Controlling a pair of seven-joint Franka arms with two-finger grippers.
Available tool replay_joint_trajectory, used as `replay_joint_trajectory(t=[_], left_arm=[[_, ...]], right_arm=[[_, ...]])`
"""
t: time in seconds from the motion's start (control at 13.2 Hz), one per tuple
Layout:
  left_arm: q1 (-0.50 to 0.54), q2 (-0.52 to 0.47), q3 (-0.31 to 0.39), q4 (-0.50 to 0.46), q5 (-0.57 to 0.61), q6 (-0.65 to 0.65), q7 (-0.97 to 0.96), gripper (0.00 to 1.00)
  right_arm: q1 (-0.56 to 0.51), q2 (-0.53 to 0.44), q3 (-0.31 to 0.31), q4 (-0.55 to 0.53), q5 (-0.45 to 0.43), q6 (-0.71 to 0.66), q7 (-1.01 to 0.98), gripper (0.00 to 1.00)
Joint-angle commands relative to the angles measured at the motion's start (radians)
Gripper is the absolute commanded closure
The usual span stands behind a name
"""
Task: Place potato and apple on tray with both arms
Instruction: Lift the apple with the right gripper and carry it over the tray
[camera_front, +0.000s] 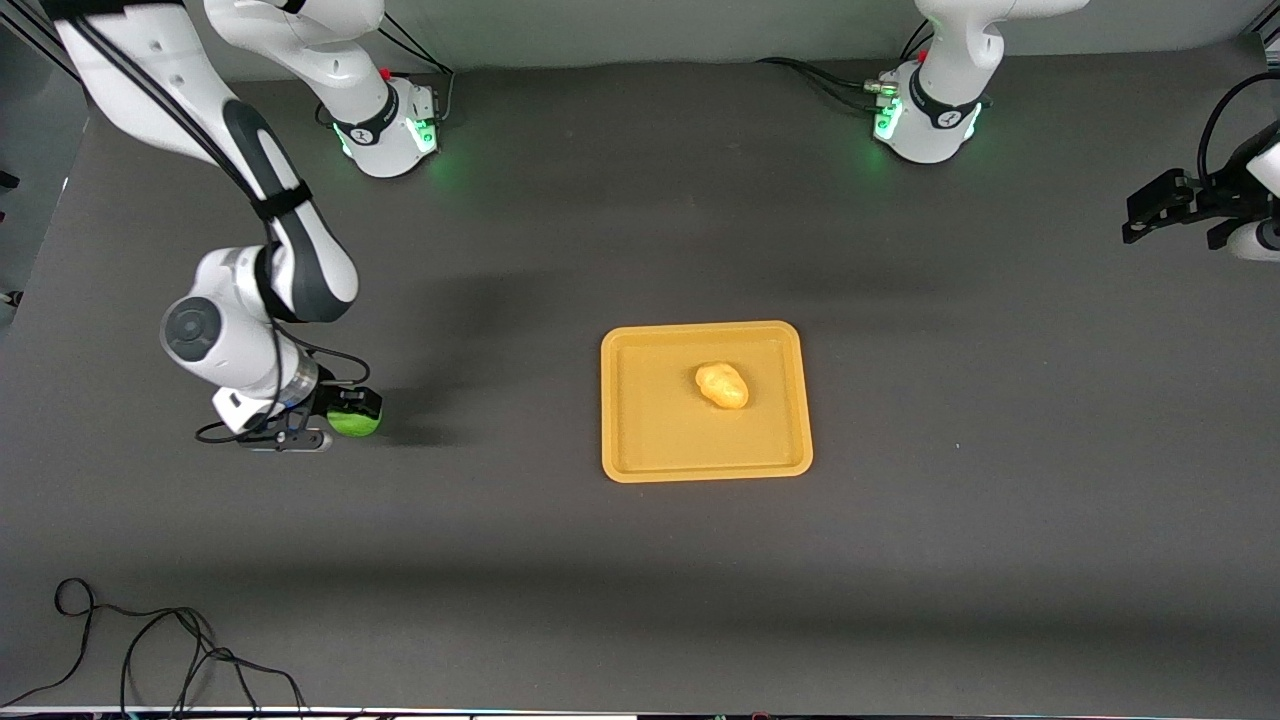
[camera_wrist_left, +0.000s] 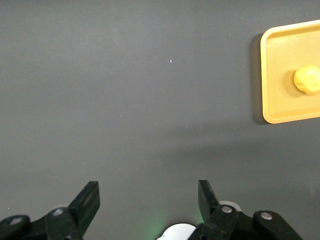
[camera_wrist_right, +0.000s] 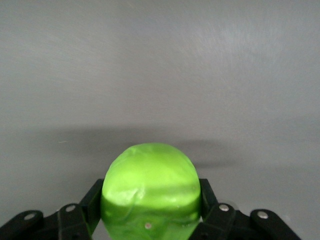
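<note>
While the potato already lay on the tray, a little toward the left arm's end of its floor, the apple was well apart from the tray toward the right arm's end of the table, at about the same depth from the front camera. The right gripper was at the apple with its fingers pressed against both flanks of the fruit, so it appeared to be clamped on it, and the apple had left the table. The left gripper hung with its fingers spread wide and nothing between them, over bare table at the left arm's end, and that arm waited. Judging from this, the step in hand was carrying the apple to the tray. To do it well, the right arm would need to keep the fruit clear of the tray's low rim, since a round glossy apple held at its widest part could slip or roll if dragged. It should travel level, come down over the bare floor of the tray on the side toward the right arm, clear of the potato, and let go only once the apple was close to the floor, so it would not roll against the rim or knock the potato.
</note>
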Motion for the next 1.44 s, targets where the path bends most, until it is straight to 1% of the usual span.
replay_joint_trajectory(t=[0.0,0.08,0.15,0.3,0.45,0.68,0.91,1.06,1.13,1.36], left_arm=[[-0.004,0.001,-0.001,0.015,0.001,-0.014,0.010,0.11],[-0.006,0.001,-0.001,0.015,0.001,-0.014,0.010,0.11],[-0.007,0.001,-0.001,0.015,0.001,-0.013,0.006,0.11],[-0.010,0.001,-0.003,0.015,0.001,-0.013,0.003,0.11],[-0.012,0.001,-0.004,0.015,0.001,-0.011,0.001,0.11],[-0.012,0.002,-0.004,0.014,0.000,-0.010,0.001,0.12],[-0.013,0.004,-0.006,0.014,0.000,-0.007,0.000,0.12],[-0.013,0.005,-0.006,0.014,0.000,-0.005,0.000,0.12],[-0.013,0.005,-0.006,0.014,0.000,-0.005,0.000,0.12],[-0.013,0.007,-0.012,0.012,0.000,-0.005,0.000,0.12]], right_arm=[[0.059,-0.065,-0.001,0.173,0.006,-0.271,0.082,0.50],[0.093,-0.065,-0.001,0.231,0.006,-0.342,0.126,0.50],[0.131,-0.065,-0.001,0.264,0.006,-0.381,0.178,0.50],[0.215,-0.065,0.001,0.289,0.006,-0.401,0.278,0.50],[0.329,-0.047,0.001,0.322,0.011,-0.400,0.442,0.50],[0.513,0.056,0.001,0.432,0.011,-0.393,0.684,0.50],[0.622,0.174,0.001,0.544,0.011,-0.381,0.876,0.50],[0.644,0.264,0.001,0.615,0.011,-0.339,0.941,0.50],[0.650,0.298,0.001,0.631,0.009,-0.308,0.959,0.50],[0.664,0.393,0.001,0.631,0.005,-0.193,0.963,0.50]])
